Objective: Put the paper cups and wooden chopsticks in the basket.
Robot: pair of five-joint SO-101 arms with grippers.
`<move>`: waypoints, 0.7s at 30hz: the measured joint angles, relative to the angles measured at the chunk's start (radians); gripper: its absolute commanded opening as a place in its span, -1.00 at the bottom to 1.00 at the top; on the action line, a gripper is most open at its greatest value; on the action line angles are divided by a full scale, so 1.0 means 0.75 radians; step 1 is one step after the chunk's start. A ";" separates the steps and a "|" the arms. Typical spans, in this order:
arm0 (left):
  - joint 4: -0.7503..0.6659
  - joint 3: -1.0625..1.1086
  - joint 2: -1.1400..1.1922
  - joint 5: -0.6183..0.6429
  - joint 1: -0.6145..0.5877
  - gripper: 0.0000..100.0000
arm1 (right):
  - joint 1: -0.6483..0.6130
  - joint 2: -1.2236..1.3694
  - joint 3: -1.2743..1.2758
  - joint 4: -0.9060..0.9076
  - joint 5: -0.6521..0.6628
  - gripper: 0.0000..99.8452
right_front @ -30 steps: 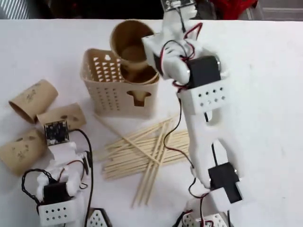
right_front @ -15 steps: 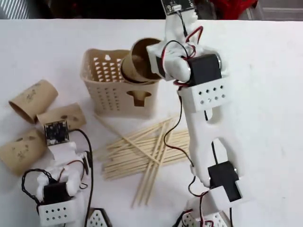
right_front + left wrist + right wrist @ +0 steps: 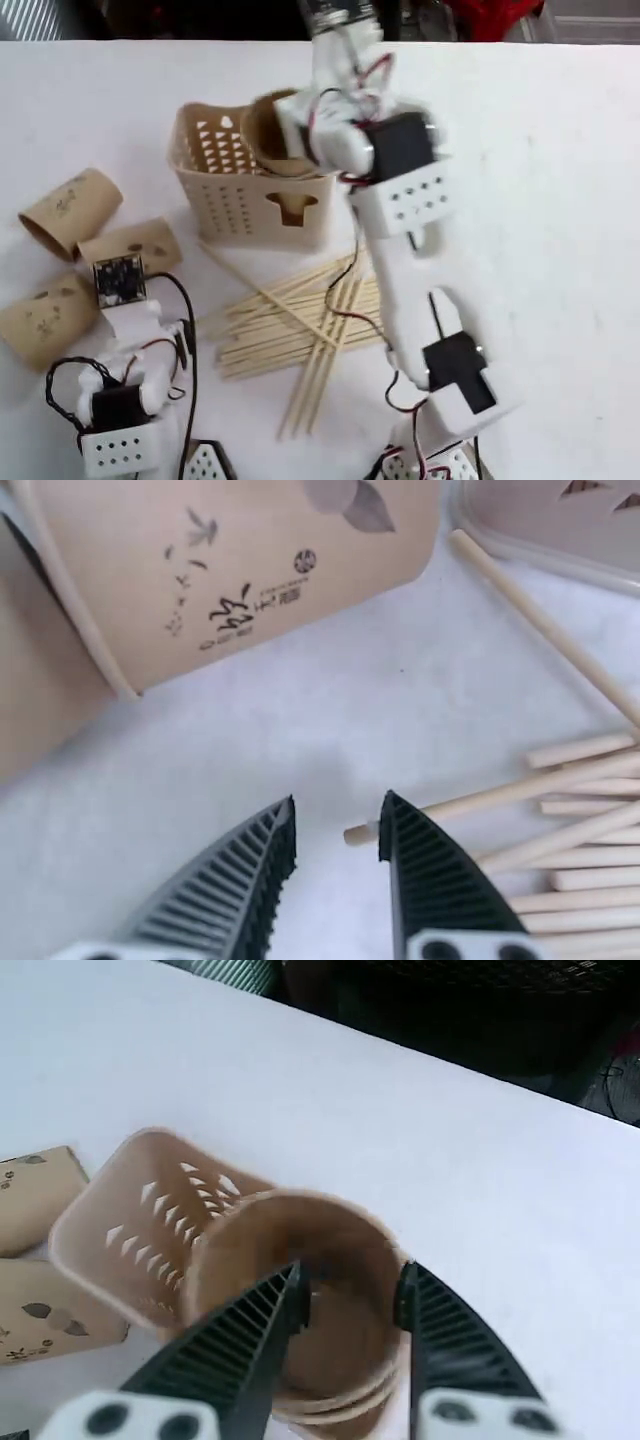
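A tan perforated basket (image 3: pixel 235 200) stands at the table's back left. A paper cup (image 3: pixel 262 135) leans into it, over another cup nested inside. My right gripper (image 3: pixel 350 1272) is open at this cup (image 3: pixel 330 1230), one finger inside it and the other just outside the rim. Three more paper cups (image 3: pixel 70 210) (image 3: pixel 130 245) (image 3: pixel 40 320) lie on their sides at the left. Wooden chopsticks (image 3: pixel 310 320) lie in a loose pile in front of the basket. My left gripper (image 3: pixel 335 815) is open over bare table, between a lying cup (image 3: pixel 240 570) and the chopstick ends (image 3: pixel 560 820).
The right arm (image 3: pixel 400 250) stretches from the front edge across the chopsticks to the basket. The left arm's base (image 3: pixel 120 420) sits at the front left. The white table to the right of the arm is bare. A basket corner (image 3: pixel 560 520) lies beyond the chopsticks.
The right arm has swung left and lowered its cup from above the basket's far rim down into the basket. The left arm has kept still.
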 measured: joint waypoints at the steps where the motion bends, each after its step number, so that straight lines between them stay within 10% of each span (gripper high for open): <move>1: 0.000 0.000 0.000 0.000 0.000 -0.69 | -0.008 -0.002 0.000 -0.004 0.000 -0.70; 21: 0.000 0.000 0.000 0.000 0.000 -0.69 | 0.203 -0.010 0.358 0.192 0.166 -0.85</move>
